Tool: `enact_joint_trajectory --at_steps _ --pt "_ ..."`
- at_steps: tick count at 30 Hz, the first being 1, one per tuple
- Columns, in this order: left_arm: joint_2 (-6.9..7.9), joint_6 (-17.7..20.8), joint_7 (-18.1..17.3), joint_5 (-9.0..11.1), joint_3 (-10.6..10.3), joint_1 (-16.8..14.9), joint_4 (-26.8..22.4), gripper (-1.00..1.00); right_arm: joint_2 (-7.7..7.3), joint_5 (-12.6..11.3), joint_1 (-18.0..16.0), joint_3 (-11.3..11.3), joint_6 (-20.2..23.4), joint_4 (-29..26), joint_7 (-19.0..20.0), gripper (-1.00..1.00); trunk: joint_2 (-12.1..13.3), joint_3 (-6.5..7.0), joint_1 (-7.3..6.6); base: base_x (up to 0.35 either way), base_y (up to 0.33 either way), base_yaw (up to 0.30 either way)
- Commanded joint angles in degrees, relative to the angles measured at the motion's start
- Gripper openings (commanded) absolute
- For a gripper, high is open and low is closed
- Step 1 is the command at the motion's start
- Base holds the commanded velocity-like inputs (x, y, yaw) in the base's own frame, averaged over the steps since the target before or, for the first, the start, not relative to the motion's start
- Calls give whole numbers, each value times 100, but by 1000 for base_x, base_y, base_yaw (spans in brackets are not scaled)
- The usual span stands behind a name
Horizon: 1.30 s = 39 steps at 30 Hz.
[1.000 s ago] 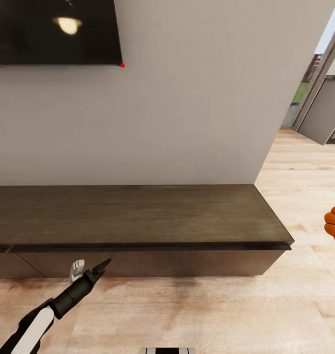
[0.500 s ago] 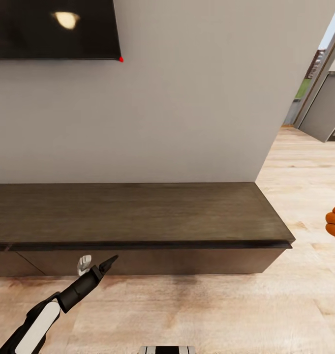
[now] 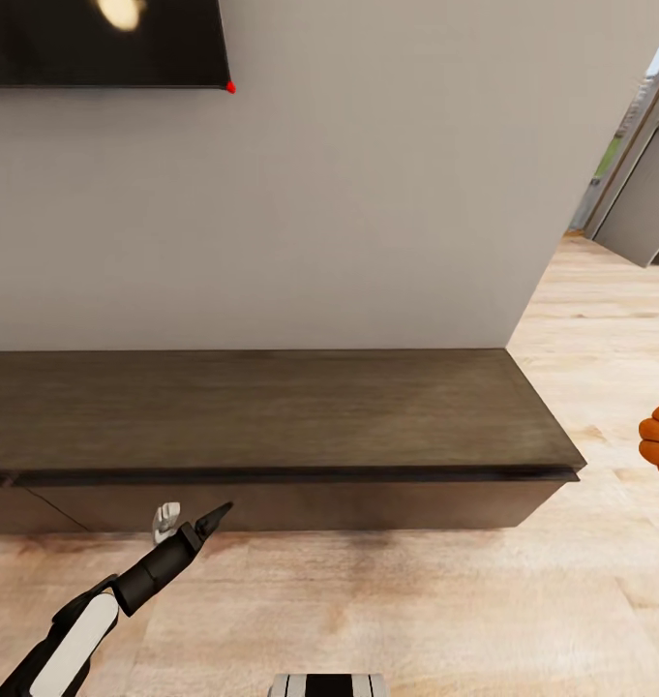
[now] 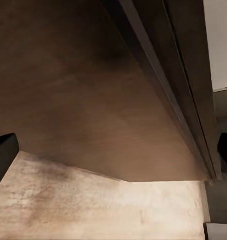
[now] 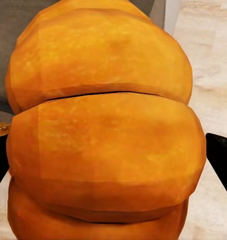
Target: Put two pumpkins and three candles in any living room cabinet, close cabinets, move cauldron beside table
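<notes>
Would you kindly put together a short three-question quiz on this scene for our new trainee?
1. True or false: the cabinet has a drawer standing open.
2. Which arm's jaws are spread wide in front of the cabinet's drawer fronts: A) left, B) right?
3. Fill in: the right wrist view shows an orange ____ between the fingertips.

Key:
1. False; in the head view all fronts sit flush.
2. A; the left gripper hovers just before the front, touching nothing.
3. pumpkin, clamped by the right gripper, and also seen at the head view's right edge.
</notes>
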Motion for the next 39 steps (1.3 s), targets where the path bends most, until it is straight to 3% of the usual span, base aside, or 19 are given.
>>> enact_joint_trajectory --at_steps 1,39 --pt "4 46 2 60 -7 -3 0 100 -1 -13 -6 0 61 3 19 -100 -2 -5 -1 0 0 0" --pt "8 44 9 52 -7 -3 8 100 17 -12 -6 0 61 -2 19 -100 -2 -5 -1 58 9 0"
